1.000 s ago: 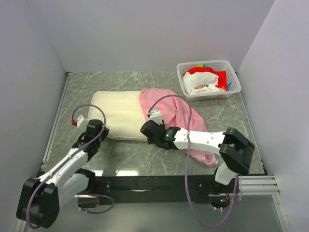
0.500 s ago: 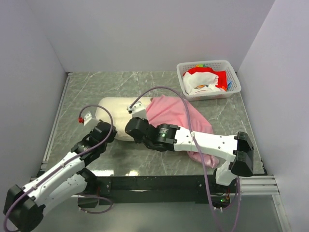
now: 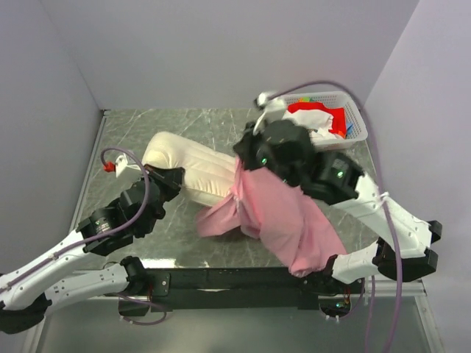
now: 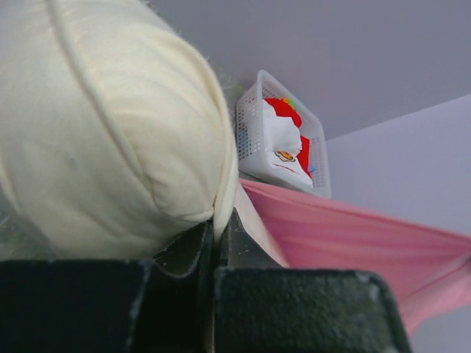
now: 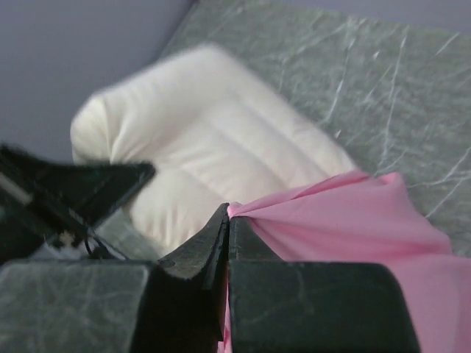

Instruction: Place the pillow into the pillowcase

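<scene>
Marble table (image 3: 199, 125); wrist view shows right pincer (image 5: 227, 220) pinching pillowcase (image 5: 353, 209).

We see a cream pillow (image 3: 188, 165) with stitched lines, a plain pink pillowcase (image 3: 285, 219), a white lattice basket (image 3: 358, 126), and a grey-green marbled table (image 3: 199, 121).

A white plastic basket (image 3: 358, 118) with small holes in its sides is set at the far right corner of the table (image 3: 184, 125). It is filled with cloth. A red piece (image 3: 313, 109) is laid on top, and a white piece (image 4: 283, 143) with a little picture on it is tucked beside it. The table top is made of grey-green stone with thin white lines. Plain pale walls (image 3: 221, 51) are seen on three sides.
</scene>
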Robot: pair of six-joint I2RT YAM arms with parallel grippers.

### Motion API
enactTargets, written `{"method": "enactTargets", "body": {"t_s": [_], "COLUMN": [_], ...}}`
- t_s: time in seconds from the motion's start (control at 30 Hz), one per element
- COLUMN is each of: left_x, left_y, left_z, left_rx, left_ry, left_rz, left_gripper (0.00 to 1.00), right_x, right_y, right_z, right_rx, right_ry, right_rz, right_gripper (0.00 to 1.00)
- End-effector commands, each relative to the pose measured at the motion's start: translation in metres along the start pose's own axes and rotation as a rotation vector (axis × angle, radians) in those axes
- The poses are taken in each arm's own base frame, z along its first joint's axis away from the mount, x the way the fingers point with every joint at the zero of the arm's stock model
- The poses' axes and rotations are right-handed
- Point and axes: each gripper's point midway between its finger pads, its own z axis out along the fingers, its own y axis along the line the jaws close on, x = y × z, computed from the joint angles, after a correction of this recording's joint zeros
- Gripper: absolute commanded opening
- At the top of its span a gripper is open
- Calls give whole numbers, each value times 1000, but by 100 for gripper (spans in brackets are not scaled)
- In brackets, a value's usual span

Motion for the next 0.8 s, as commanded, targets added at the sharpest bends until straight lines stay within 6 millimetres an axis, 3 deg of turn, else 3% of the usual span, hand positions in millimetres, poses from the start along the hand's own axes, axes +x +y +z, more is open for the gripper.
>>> {"method": "enactTargets", "body": {"t_s": [0.0,0.03,0.13,0.17,0.2,0.27,0.3,0.37,0.4,0.43,0.47,0.5,0.53,0.57,0.63,0.67,0.73,0.77], "left_x": [1,2,16,24,34,55,69,92,105,114,117,124,126,125,125,119,118,114], "left_y": [-11,-12,-5,-2,4,14,25,33,44,49,51,63,67,71,86,85,100,96], "left_z": [-1,1,10,17,20,30,33,35,37,35,35,35,34,32,28,23,14,6], "left_rx": [-22,-30,-72,-85,-100,-132,-148,-141,-138,-136,-128,-138,-139,-143,-175,-165,-187,-155], "left_ry": [-51,-53,-50,-46,-27,15,45,118,139,172,182,194,200,200,208,206,220,239], "left_rz": [15,7,44,55,59,52,60,41,37,23,15,36,45,53,83,66,43,-11], "left_gripper": [1,1,1,1,1,1,1,1,1,1,1,1,5,25,51,71,79,85], "right_x": [-51,-43,10,18,49,46,69,79,106,106,115,137,143,158,170,180,187,190], "right_y": [9,17,50,59,60,51,18,-8,-28,-51,-60,-72,-79,-84,-88,-93,-97,-99], "right_z": [-3,2,21,23,31,26,41,47,55,58,60,63,64,65,65,65,66,66], "right_rx": [-103,-113,-103,-127,-140,-148,-61,-47,-16,27,48,71,80,87,91,101,107,108], "right_ry": [-83,-57,41,49,105,45,78,106,160,148,157,196,204,233,255,268,279,285], "right_rz": [49,33,-52,-24,-37,27,29,94,94,118,126,117,121,115,110,107,105,105], "right_gripper": [0,0,0,0,0,0,0,0,0,0,0,0,0,0,0,0,0,0]}}
